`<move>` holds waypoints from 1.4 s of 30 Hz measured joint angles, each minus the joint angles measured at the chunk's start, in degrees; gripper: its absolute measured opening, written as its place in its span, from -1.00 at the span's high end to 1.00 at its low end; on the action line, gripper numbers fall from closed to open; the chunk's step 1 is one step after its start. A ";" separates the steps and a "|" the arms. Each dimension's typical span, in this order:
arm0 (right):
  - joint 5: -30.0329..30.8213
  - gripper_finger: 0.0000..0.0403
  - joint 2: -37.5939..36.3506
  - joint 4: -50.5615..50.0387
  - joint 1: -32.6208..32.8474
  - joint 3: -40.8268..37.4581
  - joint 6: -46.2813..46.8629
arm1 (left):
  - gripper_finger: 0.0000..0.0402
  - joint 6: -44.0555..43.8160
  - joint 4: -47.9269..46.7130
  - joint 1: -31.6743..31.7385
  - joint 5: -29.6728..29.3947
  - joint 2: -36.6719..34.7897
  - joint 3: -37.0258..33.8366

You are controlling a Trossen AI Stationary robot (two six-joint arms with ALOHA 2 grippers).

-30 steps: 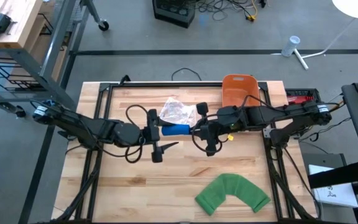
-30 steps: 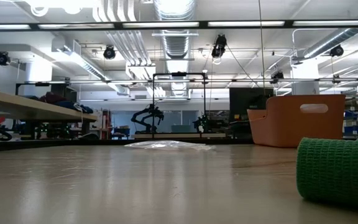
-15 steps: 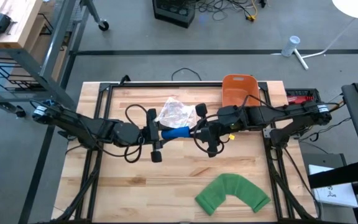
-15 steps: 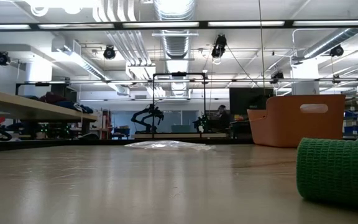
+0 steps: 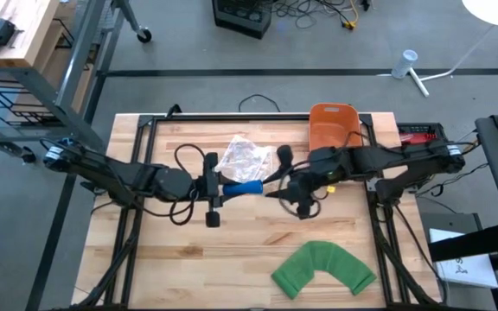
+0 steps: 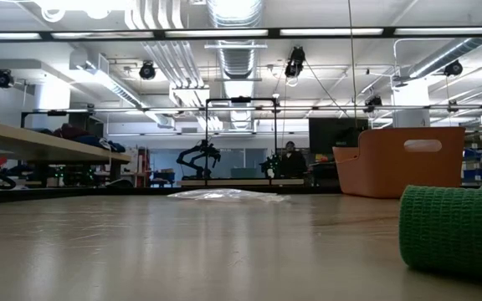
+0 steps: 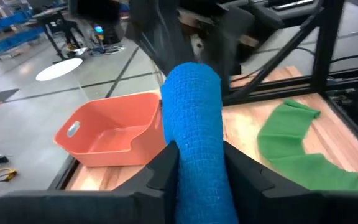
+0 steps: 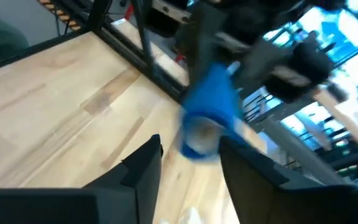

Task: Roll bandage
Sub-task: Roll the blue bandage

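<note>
Your left hand (image 5: 217, 187) sits over the middle of the bench (image 5: 188, 250), and its two fingers (image 7: 160, 177) are pinching one end of the blue bandage roll (image 5: 242, 187). In the left wrist view the roll (image 7: 194, 134) stands out from between those fingers, pressed on both sides, its free end pointing toward the right arm. You hold it above the bench rather than on it; in the low view the wooden surface in the foreground shows no blue roll. Your right hand (image 5: 294, 192) is just to the right of the roll's free end, clear of it, with its fingers (image 8: 143, 171) spread apart. In the right wrist view the roll's round end (image 8: 207, 121) faces the gap between those fingers and is not touched by them. A crumpled clear plastic wrapper (image 5: 245, 155) lies on the bench just beyond the roll, on the far side. An orange bin (image 5: 330, 123) stands at the far edge, to the right of the wrapper. A green bandage (image 5: 322, 268), bent into an arc, lies near the front right corner of the bench, well apart from both hands, and fills the right edge of the low view (image 6: 454, 226).
</note>
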 joint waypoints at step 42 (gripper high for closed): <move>-3.51 -0.33 7.62 21.81 5.23 -0.01 -20.50 | 0.42 -18.09 4.34 -0.01 12.61 -1.63 0.00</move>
